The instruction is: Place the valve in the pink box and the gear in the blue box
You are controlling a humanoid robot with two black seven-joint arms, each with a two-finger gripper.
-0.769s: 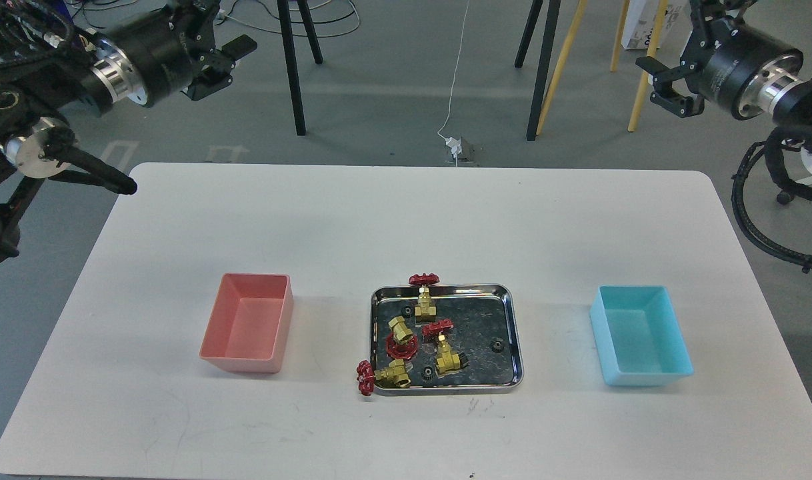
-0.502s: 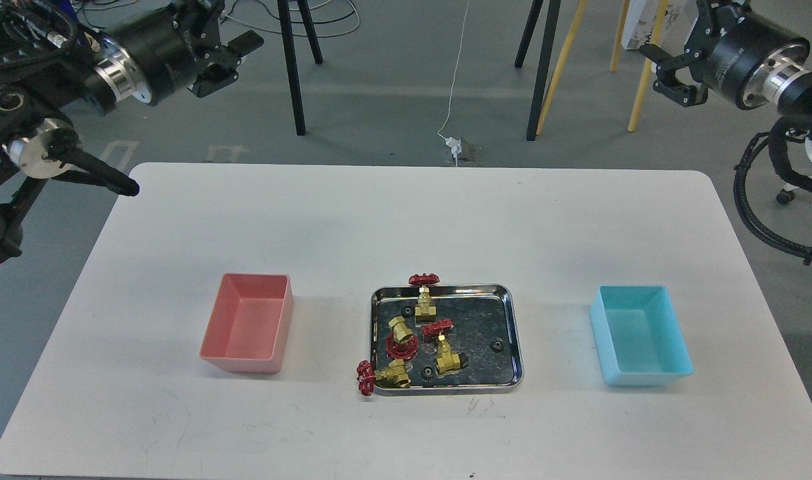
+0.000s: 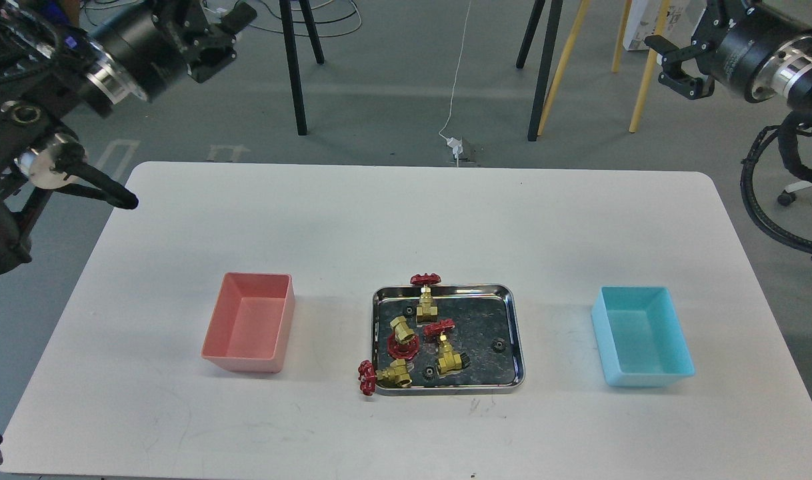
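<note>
Nothing is sorted yet: the pink box and blue box sit empty, while four valves and the gears remain on the steel tray. The left gripper and right gripper hang high, jaws spread, holding nothing.
</note>
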